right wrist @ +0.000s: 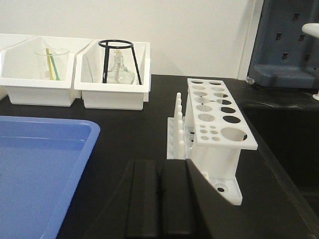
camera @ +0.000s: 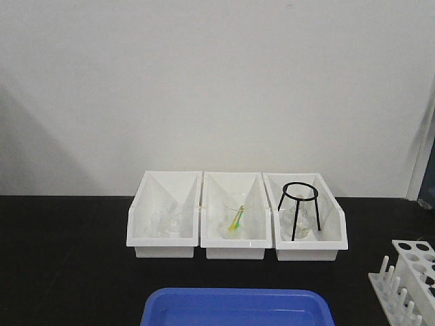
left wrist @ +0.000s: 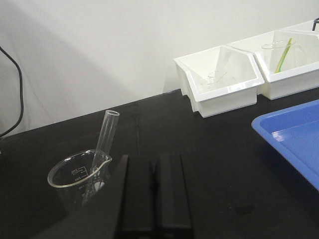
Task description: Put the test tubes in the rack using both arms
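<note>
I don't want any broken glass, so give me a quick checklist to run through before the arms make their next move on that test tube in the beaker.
1. Test tube located: ok. One test tube leans in the beaker, mouth up.
2. Left end effector ready to grasp: not ok. It is shut and empty.
3. Right end effector free: ok. It is shut and holds nothing.
4. Rack upright with free holes: ok. No tube is in the holes that show.
5. Route from beaker to rack: cannot tell. No view shows both; the blue tray lies left of the rack.
</note>
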### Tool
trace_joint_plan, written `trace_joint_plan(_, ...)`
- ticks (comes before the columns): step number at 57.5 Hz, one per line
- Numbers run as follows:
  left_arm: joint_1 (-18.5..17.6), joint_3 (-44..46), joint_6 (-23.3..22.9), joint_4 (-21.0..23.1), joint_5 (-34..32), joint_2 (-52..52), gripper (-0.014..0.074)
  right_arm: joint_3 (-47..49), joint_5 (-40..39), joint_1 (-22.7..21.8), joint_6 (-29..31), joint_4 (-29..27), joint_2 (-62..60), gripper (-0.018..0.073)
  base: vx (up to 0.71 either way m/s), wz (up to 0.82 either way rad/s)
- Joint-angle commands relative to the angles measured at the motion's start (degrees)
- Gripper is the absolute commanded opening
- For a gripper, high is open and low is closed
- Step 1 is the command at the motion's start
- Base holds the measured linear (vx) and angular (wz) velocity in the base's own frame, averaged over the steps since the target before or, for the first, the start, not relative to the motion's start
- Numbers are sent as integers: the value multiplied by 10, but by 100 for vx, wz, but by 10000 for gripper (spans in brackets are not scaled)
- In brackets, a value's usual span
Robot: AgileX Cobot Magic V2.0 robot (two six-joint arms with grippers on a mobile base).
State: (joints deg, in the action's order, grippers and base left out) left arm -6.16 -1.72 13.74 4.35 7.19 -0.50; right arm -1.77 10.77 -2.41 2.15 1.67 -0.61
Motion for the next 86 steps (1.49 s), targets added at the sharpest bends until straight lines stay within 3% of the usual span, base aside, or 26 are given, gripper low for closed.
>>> trace_joint_plan(1,0,-15,-5,2,-49,-10,-20,-6,-53,-2,1,4,-4,-8,0,0)
trace_joint_plan(8,0,-15,-7,3,-62,-10,-20,-6,-54,-2,5,8,-4,-8,0,0)
trace_joint_plan(17,0,-15,-53,49,-137,-10,-20,-6,-54,-2,5,8,-4,-8,0,0)
trace_joint_plan(34,0,-15,-54,47,-164,-10,-20,-6,-59,-2,5,8,-4,-8,0,0)
trace_joint_plan(47,0,-8,-54,50,-229,-10,-20,-5,-204,-2,5,8,-4,-8,0,0)
trace_joint_plan(53,0,9,-66,94,-237,-10,-20,22,-275,-2,2,1,-4,-8,0,0)
trace_joint_plan(58,0,42,-62,128,-217,-8,-20,84,-248,-2,2,-7,2,-8,0,0)
trace_joint_plan(67,0,146,-13,128,-192,54,-20,223,-185,-2,8,-4,88,-8,0,0)
trace_joint_plan(78,0,324,40,128,-157,253,-20,376,-178,-2,7,-3,262,-8,0,0)
trace_joint_plan(86,0,414,41,128,-152,392,-20,452,-207,-2,4,-3,379,-8,0,0)
